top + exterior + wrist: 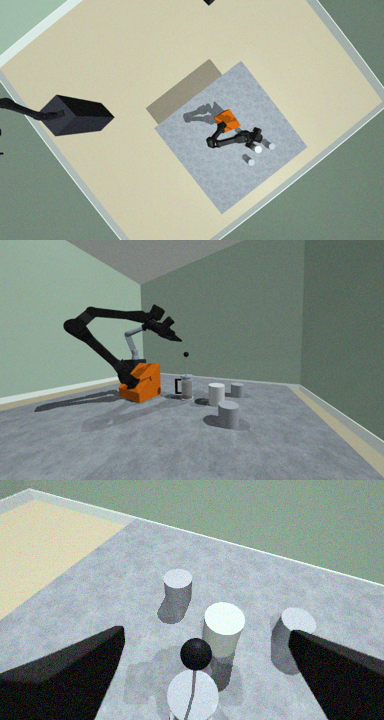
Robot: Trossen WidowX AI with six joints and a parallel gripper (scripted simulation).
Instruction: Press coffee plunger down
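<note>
The coffee press (pixel 186 388) (pixel 195 695) stands upright on the grey table, a black handle on its side. Its plunger is up: the black knob (pixel 186 354) (pixel 196 654) sits at the top of a thin rod, well above the lid. My gripper (pixel 181 340) (pixel 208 635) is open and empty, tilted downward, above the knob and a little to its left in the exterior view. In the wrist view the knob shows between the two fingers, lower than the tips. In the top view the arm hides the press.
A white cylinder (pixel 257 149) (pixel 216 394) (pixel 224 619) stands just beyond the press. Two grey cylinders stand near it, one (pixel 251 162) (pixel 228 415) and another (pixel 272 146) (pixel 237 390). The orange base block (pixel 230 118) (pixel 150 381) is beside the press.
</note>
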